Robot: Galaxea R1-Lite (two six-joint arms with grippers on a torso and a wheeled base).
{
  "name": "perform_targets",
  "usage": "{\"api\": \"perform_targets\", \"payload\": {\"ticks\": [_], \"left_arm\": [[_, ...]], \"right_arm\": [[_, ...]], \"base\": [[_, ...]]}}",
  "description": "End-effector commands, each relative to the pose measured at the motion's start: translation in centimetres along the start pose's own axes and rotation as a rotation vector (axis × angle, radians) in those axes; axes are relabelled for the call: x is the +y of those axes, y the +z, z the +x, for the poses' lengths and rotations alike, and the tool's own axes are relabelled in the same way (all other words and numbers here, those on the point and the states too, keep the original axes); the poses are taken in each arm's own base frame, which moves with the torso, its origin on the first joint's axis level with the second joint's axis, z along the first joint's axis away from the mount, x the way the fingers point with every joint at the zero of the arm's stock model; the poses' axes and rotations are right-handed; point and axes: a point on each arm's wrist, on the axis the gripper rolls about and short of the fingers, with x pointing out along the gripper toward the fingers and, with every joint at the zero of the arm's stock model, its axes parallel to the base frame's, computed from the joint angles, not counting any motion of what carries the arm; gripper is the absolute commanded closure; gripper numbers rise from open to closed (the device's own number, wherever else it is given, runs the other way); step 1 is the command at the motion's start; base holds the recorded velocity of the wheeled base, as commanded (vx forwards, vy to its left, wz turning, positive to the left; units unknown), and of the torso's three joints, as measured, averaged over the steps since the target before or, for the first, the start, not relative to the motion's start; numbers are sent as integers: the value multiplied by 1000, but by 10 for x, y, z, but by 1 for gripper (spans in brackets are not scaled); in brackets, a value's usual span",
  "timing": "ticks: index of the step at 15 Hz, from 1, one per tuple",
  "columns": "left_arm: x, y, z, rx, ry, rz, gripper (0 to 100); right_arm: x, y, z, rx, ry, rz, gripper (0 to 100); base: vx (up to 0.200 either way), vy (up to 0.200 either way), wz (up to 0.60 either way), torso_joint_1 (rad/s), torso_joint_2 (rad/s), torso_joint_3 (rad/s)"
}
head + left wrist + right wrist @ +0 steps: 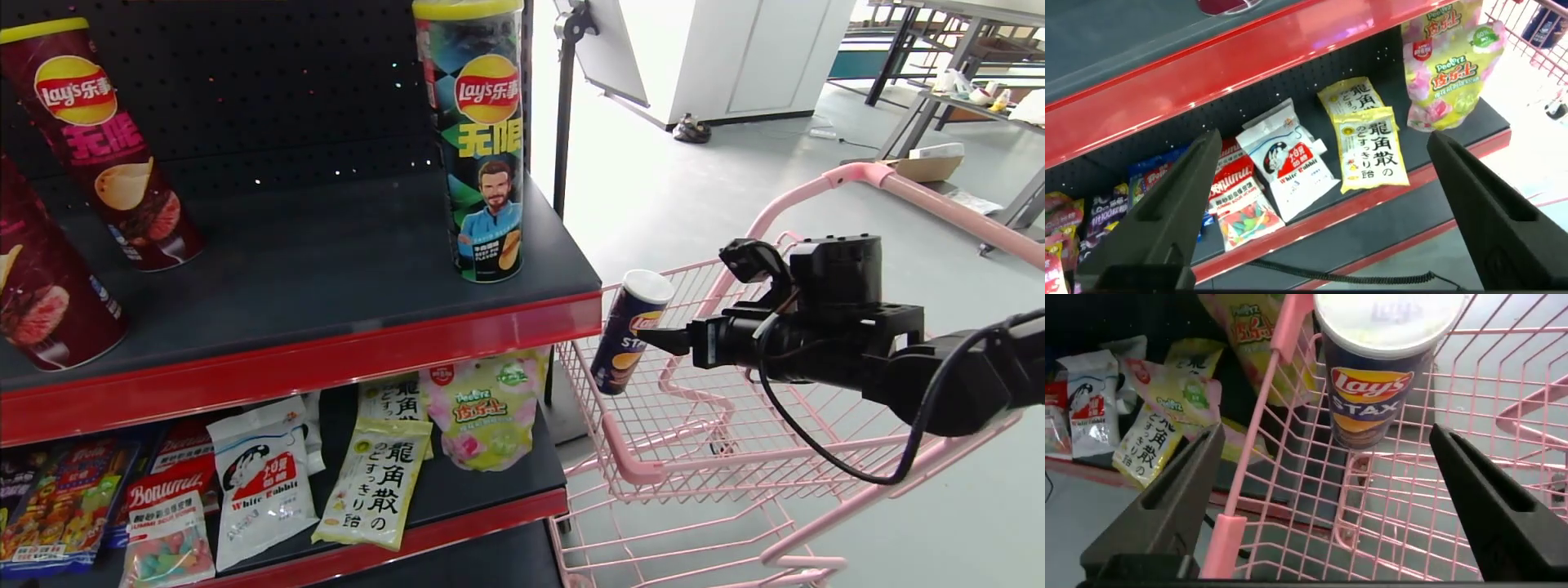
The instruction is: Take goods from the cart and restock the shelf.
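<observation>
Fingers (1176, 490) of the right gripper (660, 338) stand wide apart and empty over the cart (849, 173), just short of the blue chip can (630, 333) leaning tilted against the cart's front wall. Closing off-centre could topple the can or snag the cart's wire mesh.

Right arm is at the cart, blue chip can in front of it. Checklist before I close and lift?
1. Right pincer open: ok, fingers wider apart than the blue can.
2. Can lined up with the gap: ok, roughly centred ahead in the right wrist view.
3. Can upright: not ok, it tilts at the cart corner.
4. Fingers reaching around the can: cannot tell.
5. Free spot on the top shelf: ok, bare board between maroon can and green can.
6. Left pincer clear: ok, open, empty, by the lower shelf's snack bags.
</observation>
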Motion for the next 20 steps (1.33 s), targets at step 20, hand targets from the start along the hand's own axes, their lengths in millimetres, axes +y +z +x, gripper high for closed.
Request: {"api": "perform_targets", "payload": {"ticks": [20], "left_arm": [[0,-1,-1,-5,4,-7,0]], "right_arm": [[-43,-6,108,-70,-45,9,0]], "base": [[0,0,0,0,0,0]]}}
